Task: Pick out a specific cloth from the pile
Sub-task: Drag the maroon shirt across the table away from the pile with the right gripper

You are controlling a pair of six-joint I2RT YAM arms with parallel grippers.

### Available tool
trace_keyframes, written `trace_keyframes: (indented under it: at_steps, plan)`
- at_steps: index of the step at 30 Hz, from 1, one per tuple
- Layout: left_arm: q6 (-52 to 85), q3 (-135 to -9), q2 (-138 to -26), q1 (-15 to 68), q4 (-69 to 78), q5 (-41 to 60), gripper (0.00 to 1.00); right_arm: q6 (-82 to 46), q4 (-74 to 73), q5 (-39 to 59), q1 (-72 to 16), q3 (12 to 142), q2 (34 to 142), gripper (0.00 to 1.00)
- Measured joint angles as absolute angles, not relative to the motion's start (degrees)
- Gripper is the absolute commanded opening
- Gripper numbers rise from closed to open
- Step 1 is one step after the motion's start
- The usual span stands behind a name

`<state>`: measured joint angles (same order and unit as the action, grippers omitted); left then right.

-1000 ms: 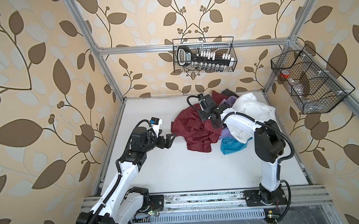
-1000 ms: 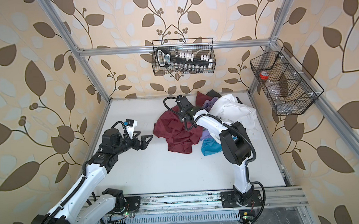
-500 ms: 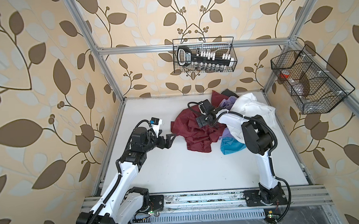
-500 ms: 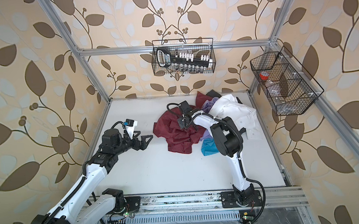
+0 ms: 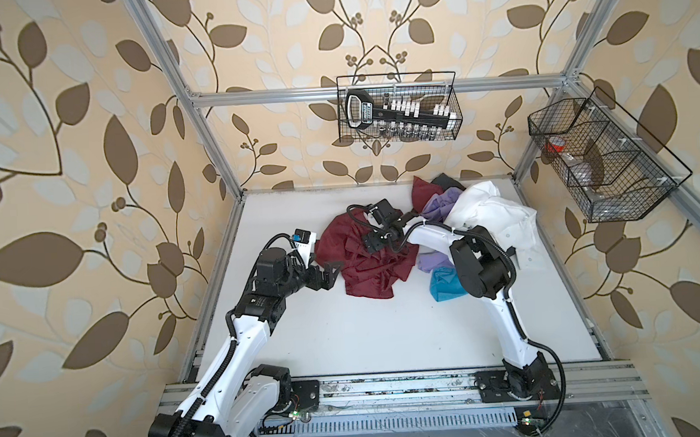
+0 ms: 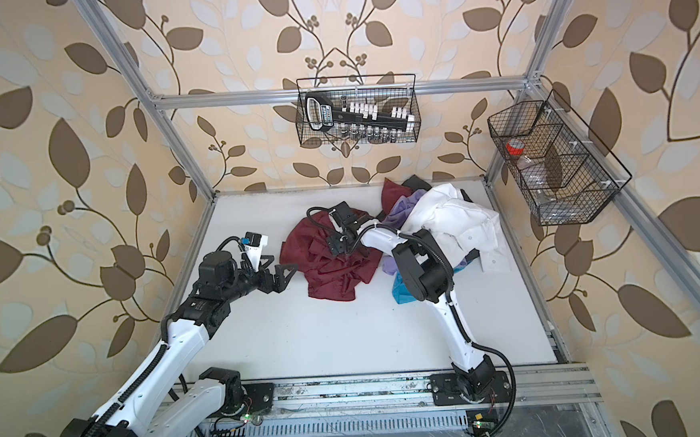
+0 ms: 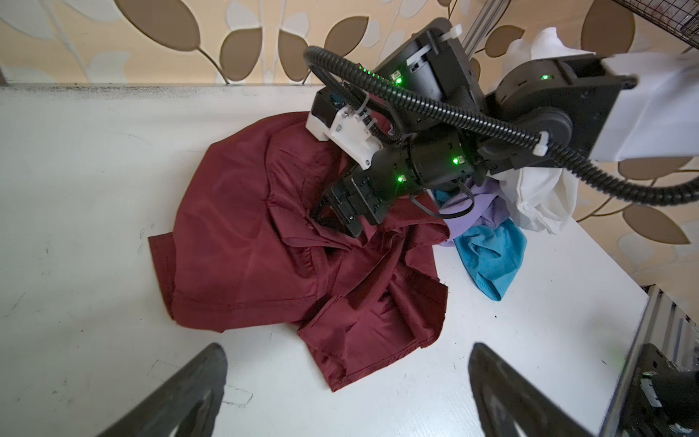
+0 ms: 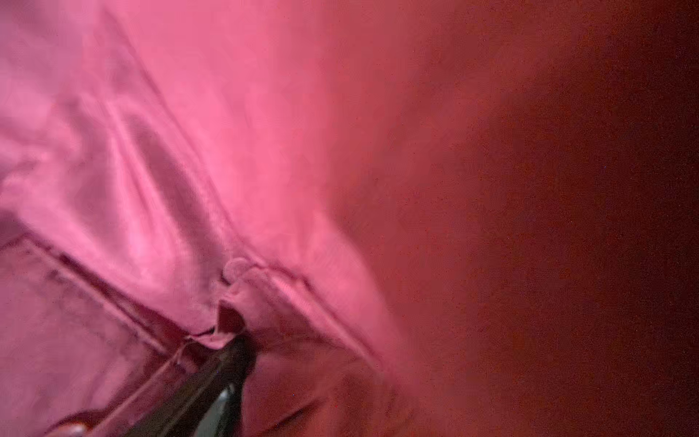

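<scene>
Pressing into the cloth [image 5: 364, 281], right claw [image 7: 334, 221], its spread impossible to tell, left claw [image 5: 329, 275] wide nearby.

Beige wallpaper [image 5: 84, 119] printed with brown and pale leaves on thin stems covers all three walls. Silver aluminium frame bars [image 5: 270, 94] run up the corners and across the back. A black wire basket [image 5: 393, 75] hangs on the back bar, and a second black mesh basket [image 5: 647, 205] hangs on the right-hand bar. The matte white table [image 5: 347, 332] below is scuffed and lit softly and evenly.
</scene>
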<state>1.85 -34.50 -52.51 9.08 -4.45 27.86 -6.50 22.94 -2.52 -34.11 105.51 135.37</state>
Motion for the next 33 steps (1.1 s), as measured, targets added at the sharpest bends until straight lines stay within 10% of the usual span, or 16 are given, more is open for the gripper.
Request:
trace_keyframes:
  at_steps: [6, 13, 33]
  plan:
    - [1.9, -34.3, -52.3, 9.1, -4.5, 27.9, 0.99, -7.8, 22.1, 3.1, -37.9, 113.6, 140.8, 0.58]
    - [1.9, -34.3, -51.3, 9.1, -4.4, 27.8, 0.99, -9.8, 22.3, 8.4, -41.5, 120.1, 145.5, 0.01]
    - [3.1, -29.9, -42.4, 9.1, -1.1, 23.7, 0.99, -26.2, 11.5, 32.6, -42.3, 132.1, 152.0, 0.00]
